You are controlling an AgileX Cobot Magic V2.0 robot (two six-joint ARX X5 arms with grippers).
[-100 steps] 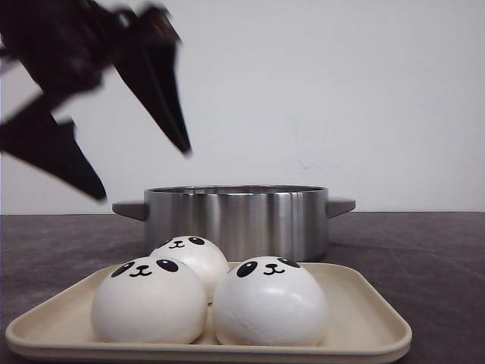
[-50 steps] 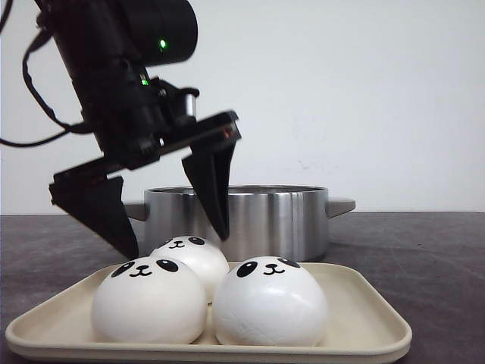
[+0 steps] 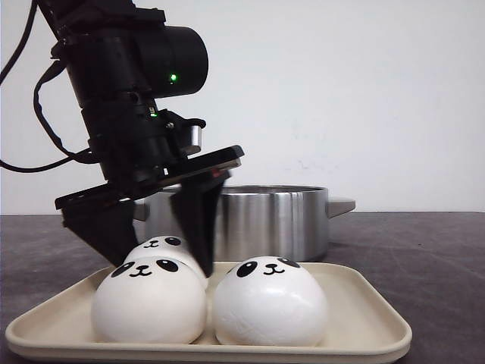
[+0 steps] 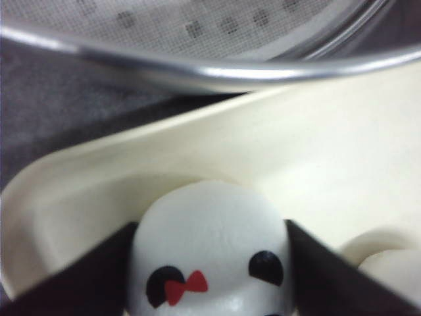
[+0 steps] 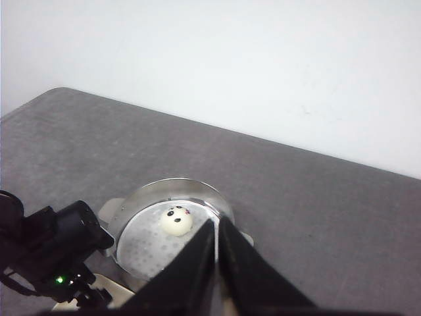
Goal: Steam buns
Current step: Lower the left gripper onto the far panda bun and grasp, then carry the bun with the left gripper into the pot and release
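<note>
The left claw straddles the rear bun on the cream tray, fingers spread at its sides. Two buns sit in front; a fourth lies in the steel pot. The right claw is closed, empty.

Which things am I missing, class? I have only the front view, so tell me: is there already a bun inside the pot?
Observer: Yes. The right wrist view shows one bun lying on the perforated plate inside the pot.
Operator: Where is the right gripper? It isn't in my picture.
Observer: The right gripper hangs high over the table, looking down on the pot, with its fingers shut together and nothing between them.
Operator: Is the left gripper lined up on the rear bun?
Observer: In the left wrist view the left gripper is open, and the rear bun sits centred between its fingers, one at each side.
</note>
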